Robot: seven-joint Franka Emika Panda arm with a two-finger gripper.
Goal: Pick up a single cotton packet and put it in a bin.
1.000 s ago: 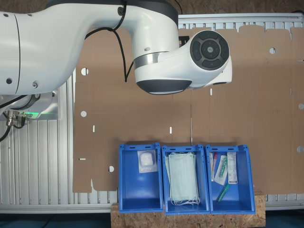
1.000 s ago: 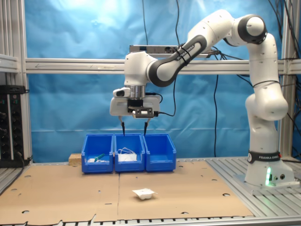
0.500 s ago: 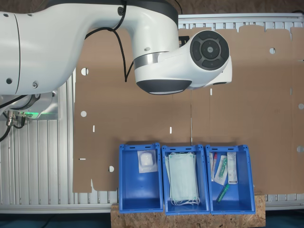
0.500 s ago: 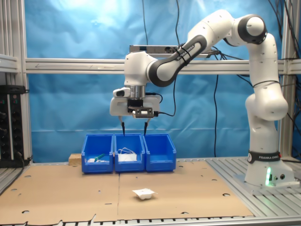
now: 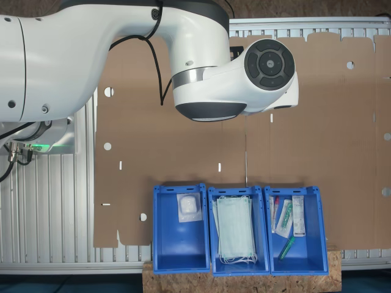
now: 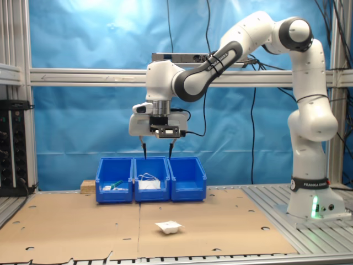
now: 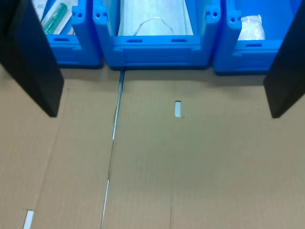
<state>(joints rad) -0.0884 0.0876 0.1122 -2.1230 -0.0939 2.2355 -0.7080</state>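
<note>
A cotton packet [image 6: 169, 227] lies loose on the cardboard sheet near the table's front in the second exterior view. Another cotton packet [image 5: 189, 207] [image 7: 251, 27] rests inside the bin [image 5: 180, 247] [image 6: 187, 185] [image 7: 243, 58], the end one of three blue trays. My gripper [image 6: 157, 149] [image 7: 163, 113] hangs open and empty well above the cardboard, just in front of the middle tray. Its black fingers [image 7: 33, 67] stand wide apart with only bare cardboard between them. The loose packet sits lower and nearer the table's front edge than the gripper.
The middle blue tray [image 5: 214, 244] [image 6: 151, 185] holds pale green masks. The other end tray [image 5: 305, 250] [image 6: 115, 185] holds long narrow packets. A chipboard block [image 5: 241, 282] lies under the trays. The arm's base [image 6: 311, 201] stands at the second exterior view's right.
</note>
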